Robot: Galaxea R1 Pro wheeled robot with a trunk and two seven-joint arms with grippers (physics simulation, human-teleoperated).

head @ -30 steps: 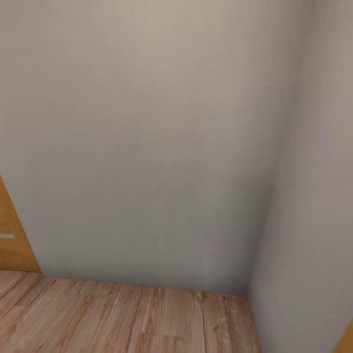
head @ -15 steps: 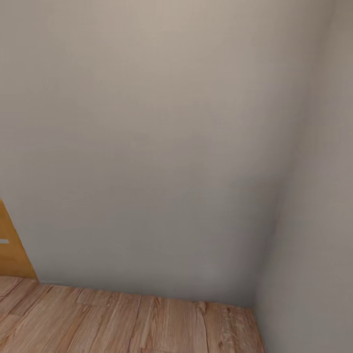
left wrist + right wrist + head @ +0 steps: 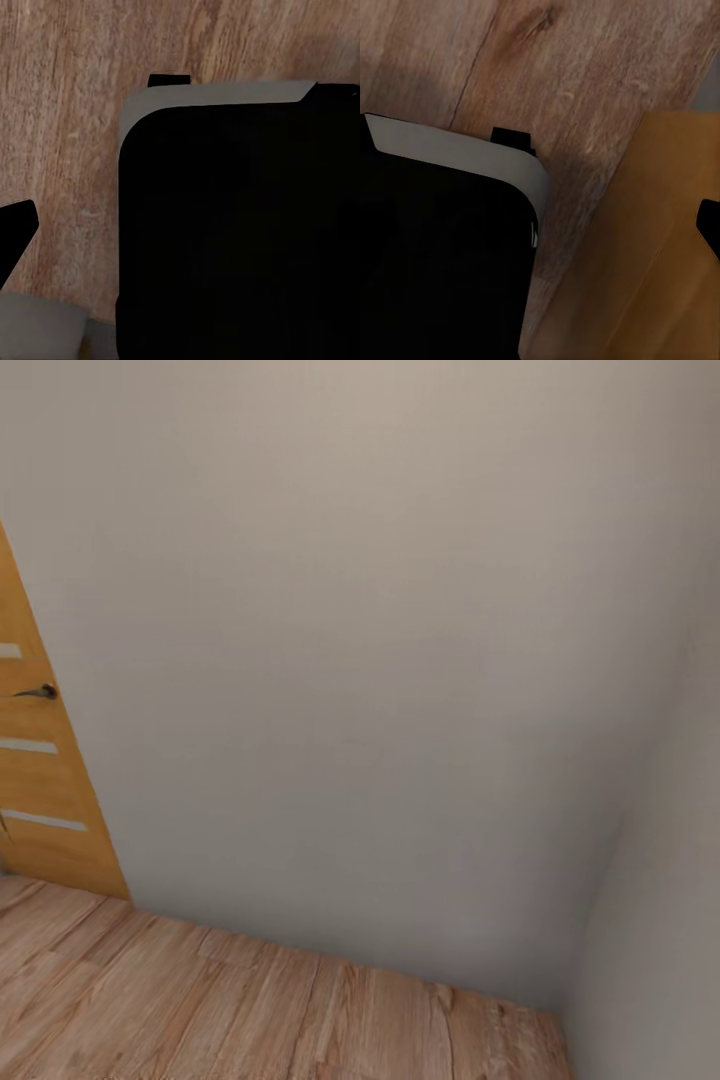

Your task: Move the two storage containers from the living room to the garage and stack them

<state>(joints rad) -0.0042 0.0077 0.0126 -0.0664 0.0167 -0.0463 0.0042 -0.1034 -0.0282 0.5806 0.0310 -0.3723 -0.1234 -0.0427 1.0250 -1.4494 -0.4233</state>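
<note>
Looking down from the head camera, the nearest surface is a light wood plank floor (image 3: 250,1010) running across the lower part of the view. Beyond it stands a plain beige wall (image 3: 360,660), which meets a second wall (image 3: 660,920) at a corner on the right. At the far left an orange-brown wooden door (image 3: 40,800) is set against the wall; it carries pale horizontal strips and a dark lever handle (image 3: 40,691). The two storage containers appear in none of the three views, so their location cannot be stated. In the left wrist view, a large black body with a pale grey rim (image 3: 240,225), part of the robot, sits over the same wood planks (image 3: 75,97); a dark pointed piece (image 3: 15,229) enters at the edge, possibly a fingertip, though this is uncertain. Whether the left gripper's jaws are spread or pressed together cannot be told. In the right wrist view, a similar black body with a grey rim (image 3: 442,247) lies over the planks (image 3: 585,82), beside an orange-brown panel (image 3: 645,247) resembling the door; a small dark shape (image 3: 709,225) shows at the edge. The state of the right gripper's jaws likewise cannot be told.
</note>
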